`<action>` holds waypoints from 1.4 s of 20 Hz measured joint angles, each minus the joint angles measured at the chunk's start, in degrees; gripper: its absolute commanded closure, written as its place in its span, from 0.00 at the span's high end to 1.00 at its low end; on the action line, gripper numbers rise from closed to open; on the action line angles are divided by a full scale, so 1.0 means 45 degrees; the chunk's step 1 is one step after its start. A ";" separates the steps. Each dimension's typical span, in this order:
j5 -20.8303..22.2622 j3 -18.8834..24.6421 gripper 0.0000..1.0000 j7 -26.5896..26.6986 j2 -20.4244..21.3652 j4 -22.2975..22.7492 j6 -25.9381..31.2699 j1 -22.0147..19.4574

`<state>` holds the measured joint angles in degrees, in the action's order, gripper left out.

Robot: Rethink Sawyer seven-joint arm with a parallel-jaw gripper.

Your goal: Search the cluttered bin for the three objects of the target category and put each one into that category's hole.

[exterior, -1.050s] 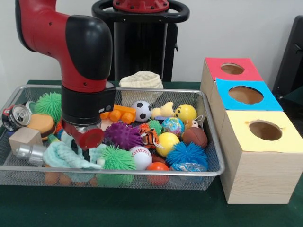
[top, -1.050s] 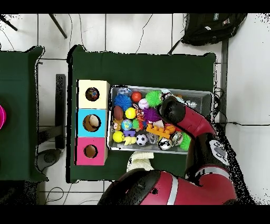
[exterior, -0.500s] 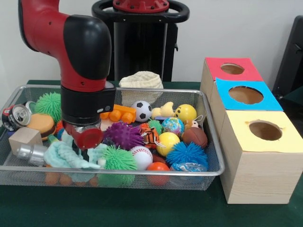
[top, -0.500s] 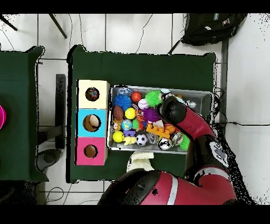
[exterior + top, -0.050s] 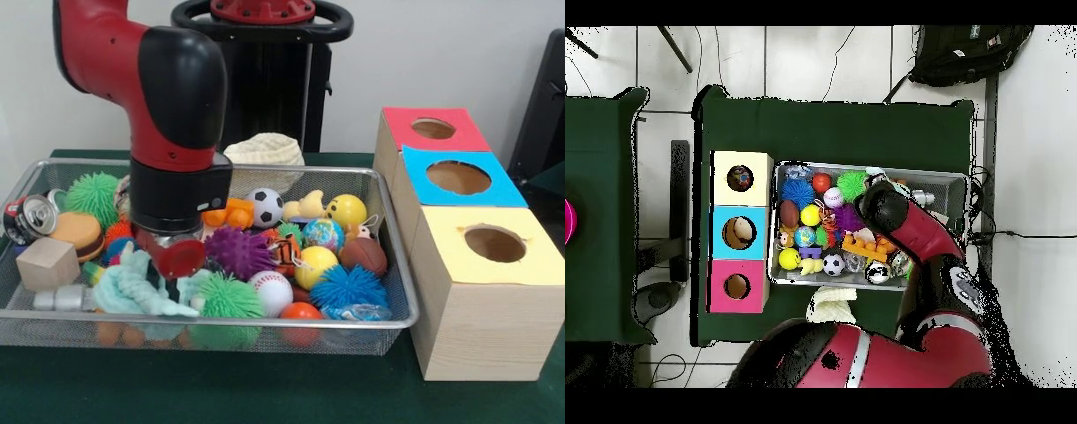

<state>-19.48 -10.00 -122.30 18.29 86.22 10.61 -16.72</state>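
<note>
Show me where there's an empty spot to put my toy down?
The wire bin is packed full, with the arm down in its middle. Bare green cloth runs in front of the bin and the yellow-topped box. In the overhead view, the wide strip of cloth on the bin's side away from the robot is bare too.

The bin [image 5: 388, 320] is a silver wire mesh of metal. The arm [image 5: 168, 84] has glossy red and black plastic shells. The three boxes [image 5: 481, 327] look like pale, matt wood, with coloured paper on top. The table [image 5: 265, 389] carries a matt green cloth. In the bin, the purple ball [image 5: 240, 251] is rubbery with soft spikes, the baseball [image 5: 273, 291] is smooth, the can [image 5: 29, 217] is shiny metal, the block [image 5: 47, 263] is plain wood, and the mint rope [image 5: 132, 291] is twisted cloth.
</note>
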 measured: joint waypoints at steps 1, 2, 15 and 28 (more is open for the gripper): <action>-0.0065 -0.0101 1.00 0.0000 0.0003 0.0000 -0.0001 0.0187; -0.0129 -0.0202 1.00 0.0000 0.0005 0.0000 -0.0002 0.0374; -0.0145 -0.0436 1.00 0.0000 0.1006 0.0802 0.0441 0.1831; -0.0140 -0.0360 1.00 0.0000 0.2639 0.1924 0.2093 0.1370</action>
<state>-20.11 -11.62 -122.30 30.17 94.88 20.03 -10.55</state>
